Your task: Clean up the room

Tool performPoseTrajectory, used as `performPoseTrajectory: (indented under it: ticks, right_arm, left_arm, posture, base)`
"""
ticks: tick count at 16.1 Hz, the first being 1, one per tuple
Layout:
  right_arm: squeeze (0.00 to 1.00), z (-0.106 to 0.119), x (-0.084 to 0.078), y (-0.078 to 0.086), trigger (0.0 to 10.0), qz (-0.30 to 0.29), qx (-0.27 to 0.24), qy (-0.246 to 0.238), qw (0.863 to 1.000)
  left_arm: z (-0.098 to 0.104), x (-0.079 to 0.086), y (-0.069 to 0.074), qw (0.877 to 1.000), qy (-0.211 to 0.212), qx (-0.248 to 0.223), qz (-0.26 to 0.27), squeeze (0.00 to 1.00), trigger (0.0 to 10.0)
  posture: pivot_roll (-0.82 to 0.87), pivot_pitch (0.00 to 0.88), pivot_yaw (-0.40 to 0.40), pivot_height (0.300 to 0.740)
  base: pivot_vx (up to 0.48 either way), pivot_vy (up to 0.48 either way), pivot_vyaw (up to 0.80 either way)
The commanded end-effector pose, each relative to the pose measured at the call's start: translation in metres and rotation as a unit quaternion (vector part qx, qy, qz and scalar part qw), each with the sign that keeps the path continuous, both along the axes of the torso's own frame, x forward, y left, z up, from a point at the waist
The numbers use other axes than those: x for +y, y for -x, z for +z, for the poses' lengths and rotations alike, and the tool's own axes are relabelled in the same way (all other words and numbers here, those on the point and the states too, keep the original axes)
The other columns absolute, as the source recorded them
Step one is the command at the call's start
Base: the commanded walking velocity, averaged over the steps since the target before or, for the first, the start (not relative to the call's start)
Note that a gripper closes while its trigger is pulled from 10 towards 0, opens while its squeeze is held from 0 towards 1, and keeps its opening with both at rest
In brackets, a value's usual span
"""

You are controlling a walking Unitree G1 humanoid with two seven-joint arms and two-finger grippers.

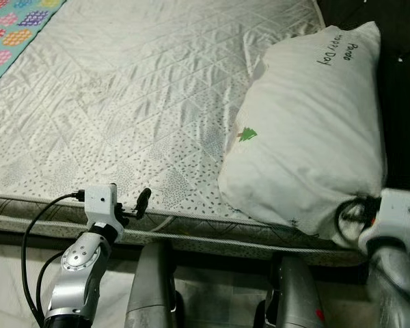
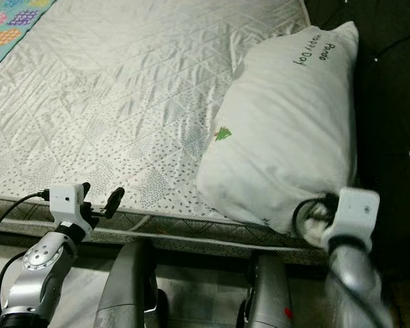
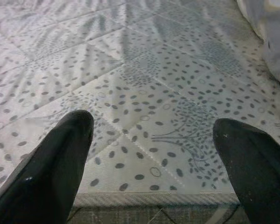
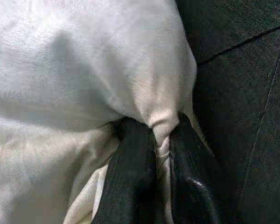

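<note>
Stretching across most of what I could see was the bed (image 1: 143, 102), its pale quilted mattress cover stitched in diamonds and speckled with small grey dots and tree shapes. A colourful patterned blanket (image 1: 14, 31) showed at the far left corner. Along the bed's right side lay a big white pillow (image 1: 314, 130), printed with a small green tree and some dark lettering near its far end (I could not read all of it); its near corner hung just over the mattress edge, beside a dark upholstered surface (image 1: 403, 123).

The right tool (image 4: 162, 154) had its two black fingers (image 4: 135, 177) pressed close together, pinching a bunched fold of the pillow's near corner between them. The left tool (image 3: 154, 163) hung just above the near edge of the mattress with its fingers spread wide apart, gripping nothing, and stood well apart from the pillow. A black cable (image 1: 37, 232) looped down from the left wrist.
</note>
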State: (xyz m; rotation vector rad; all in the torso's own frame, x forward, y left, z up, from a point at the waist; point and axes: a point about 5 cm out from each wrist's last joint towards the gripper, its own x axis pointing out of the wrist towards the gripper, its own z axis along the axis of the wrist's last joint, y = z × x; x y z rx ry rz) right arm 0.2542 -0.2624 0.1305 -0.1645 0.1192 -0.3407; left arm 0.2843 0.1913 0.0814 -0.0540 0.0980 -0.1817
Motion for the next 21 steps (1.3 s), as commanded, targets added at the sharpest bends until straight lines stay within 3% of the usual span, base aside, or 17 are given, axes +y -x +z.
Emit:
performPoseTrajectory:
  ticks: [1, 4, 5, 6, 11, 17, 19, 21]
  right_arm:
    - [0.0, 0.005, -0.026, -0.005, 0.0, -0.038, -0.001, 0.013, 0.999]
    - [0.0, 0.04, -0.057, -0.037, 0.0, -0.066, -0.04, 0.041, 0.996]
    - [0.0, 0.047, -0.062, -0.041, 0.0, -0.071, -0.047, 0.047, 0.995]
    - [0.0, 0.05, -0.065, -0.042, 0.0, -0.074, -0.05, 0.05, 0.995]
    - [0.0, 0.071, -0.12, -0.038, 0.0, -0.15, -0.064, 0.089, 0.983]
    - [0.0, 0.053, -0.124, -0.018, 0.0, -0.171, -0.054, 0.101, 0.979]
    - [0.0, 0.034, -0.114, -0.001, 0.0, -0.174, -0.043, 0.091, 0.979]
    - [0.0, 0.019, -0.09, 0.013, 0.0, -0.154, -0.034, 0.088, 0.984]
  left_arm:
    - [-0.002, 0.002, 0.001, 1.0, -0.009, 0.003, -0.002, 0.0, 10.0]
    - [-0.001, 0.007, 0.003, 1.0, -0.011, 0.0, 0.009, 0.0, 10.0]
    - [-0.001, 0.008, 0.003, 1.0, -0.011, -0.001, 0.012, 0.0, 10.0]
    - [-0.001, 0.009, 0.004, 1.0, -0.011, -0.001, 0.014, 0.0, 10.0]
    - [-0.001, 0.008, 0.004, 1.0, -0.011, -0.001, 0.015, 0.0, 10.0]
    - [-0.001, 0.006, 0.004, 1.0, -0.01, -0.001, 0.012, 0.0, 10.0]
    - [-0.002, 0.008, 0.005, 1.0, -0.011, 0.002, 0.012, 0.0, 10.0]
    - [-0.001, 0.006, 0.004, 1.0, -0.011, 0.002, 0.01, 0.0, 10.0]
  posture:
    - [0.0, 0.163, 0.091, 0.548]
    - [0.01, 0.16, 0.082, 0.548]
    - [0.02, 0.159, 0.077, 0.548]
    - [0.02, 0.159, 0.077, 0.548]
    - [0.01, 0.164, 0.083, 0.548]
    - [0.01, 0.168, 0.084, 0.548]
    - [0.0, 0.173, 0.084, 0.548]
    - [0.0, 0.174, 0.084, 0.548]
  base:
    - [0.0, 0.0, 0.0]
    - [0.0, 0.0, 0.0]
    - [0.0, 0.0, 0.0]
    - [0.0, 0.0, 0.0]
    - [0.0, 0.0, 0.0]
    - [0.0, 0.0, 0.0]
    - [0.0, 0.0, 0.0]
    - [0.0, 0.0, 0.0]
